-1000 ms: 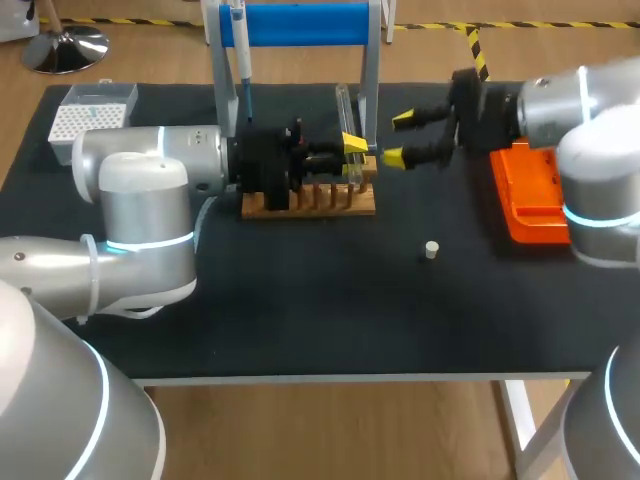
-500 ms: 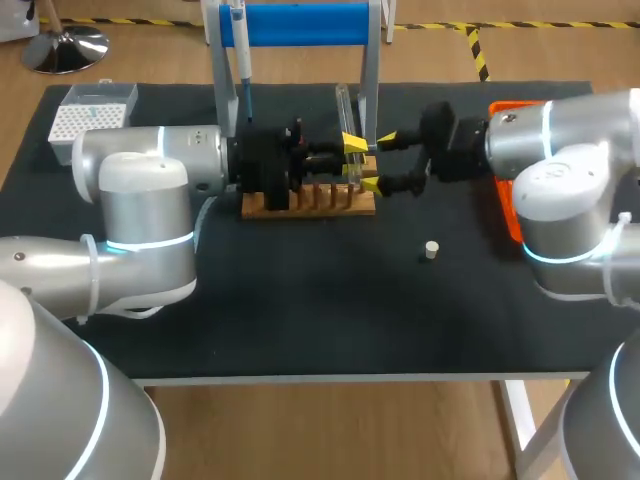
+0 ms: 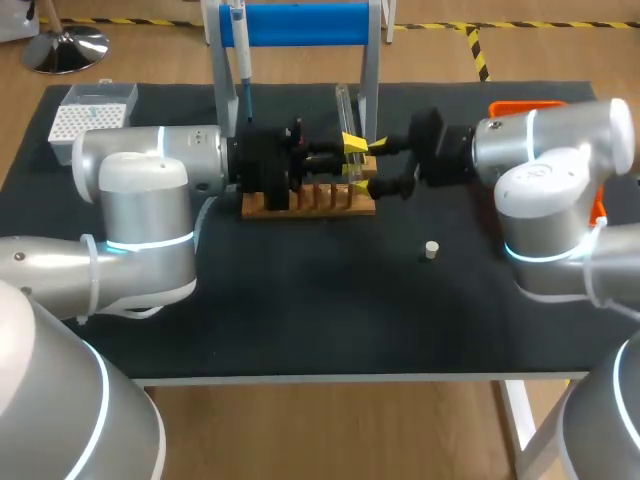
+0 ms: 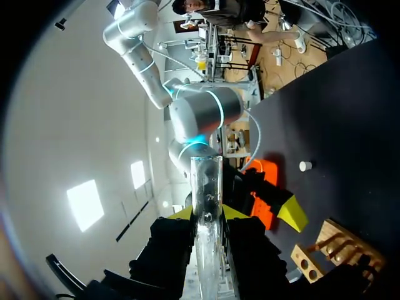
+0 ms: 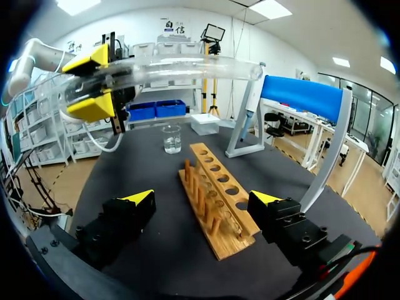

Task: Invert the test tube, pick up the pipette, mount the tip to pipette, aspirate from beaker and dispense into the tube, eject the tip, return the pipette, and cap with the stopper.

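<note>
Clear glossy tube (image 5: 187, 64); wooden rack (image 5: 215, 172); matt tabletop (image 5: 140, 178).

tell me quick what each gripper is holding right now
Left gripper: closed on the test tube.
Right gripper: open, holding nothing.

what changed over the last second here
The right gripper moved left across the table, from near the orange tray to close by the test tube, fingers open. Nothing was taken hold of or let go. The left gripper stayed shut on the test tube above the wooden rack, and the stopper did not move.
</note>
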Action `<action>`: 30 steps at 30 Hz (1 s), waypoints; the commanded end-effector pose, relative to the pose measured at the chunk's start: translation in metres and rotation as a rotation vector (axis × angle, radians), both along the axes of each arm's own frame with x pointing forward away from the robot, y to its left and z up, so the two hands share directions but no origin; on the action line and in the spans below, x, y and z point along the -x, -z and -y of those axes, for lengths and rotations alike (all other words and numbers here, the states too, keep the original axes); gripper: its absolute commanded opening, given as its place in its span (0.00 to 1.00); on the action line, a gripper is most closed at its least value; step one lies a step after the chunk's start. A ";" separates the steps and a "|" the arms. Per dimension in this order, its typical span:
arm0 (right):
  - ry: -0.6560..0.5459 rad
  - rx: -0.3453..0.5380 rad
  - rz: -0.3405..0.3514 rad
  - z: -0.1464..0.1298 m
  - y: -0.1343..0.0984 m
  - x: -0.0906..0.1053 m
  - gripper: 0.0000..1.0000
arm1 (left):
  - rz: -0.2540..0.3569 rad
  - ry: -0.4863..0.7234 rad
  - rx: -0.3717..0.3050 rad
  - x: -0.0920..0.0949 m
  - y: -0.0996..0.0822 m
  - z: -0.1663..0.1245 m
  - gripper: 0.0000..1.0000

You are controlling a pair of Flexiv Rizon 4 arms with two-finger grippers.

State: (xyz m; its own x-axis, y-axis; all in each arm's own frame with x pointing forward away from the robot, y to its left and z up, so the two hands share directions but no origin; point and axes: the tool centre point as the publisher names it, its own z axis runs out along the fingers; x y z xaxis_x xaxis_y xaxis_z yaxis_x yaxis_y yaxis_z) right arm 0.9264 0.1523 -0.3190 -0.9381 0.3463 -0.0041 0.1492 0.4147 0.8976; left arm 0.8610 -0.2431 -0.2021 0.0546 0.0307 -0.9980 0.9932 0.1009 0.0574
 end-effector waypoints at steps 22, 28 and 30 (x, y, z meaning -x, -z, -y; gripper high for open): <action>0.011 0.007 0.003 0.000 0.008 0.000 1.00 | -0.301 0.126 -0.001 -0.004 -0.038 0.002 0.00; 0.011 0.007 0.003 0.000 0.008 0.000 1.00 | -0.787 0.139 0.057 -0.008 -0.060 -0.002 0.00; 0.011 0.007 0.003 0.000 0.008 0.000 1.00 | -0.895 0.095 0.126 -0.010 -0.064 -0.006 0.00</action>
State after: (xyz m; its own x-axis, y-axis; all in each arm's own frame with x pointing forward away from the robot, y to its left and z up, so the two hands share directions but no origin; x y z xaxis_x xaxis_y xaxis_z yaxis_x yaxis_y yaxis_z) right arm 0.9264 0.1530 -0.3273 -0.9338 0.3578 -0.0100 0.1512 0.4198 0.8949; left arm 0.8666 -0.2454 -0.1455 -0.3325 -0.0086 -0.9431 0.9431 0.0074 -0.3325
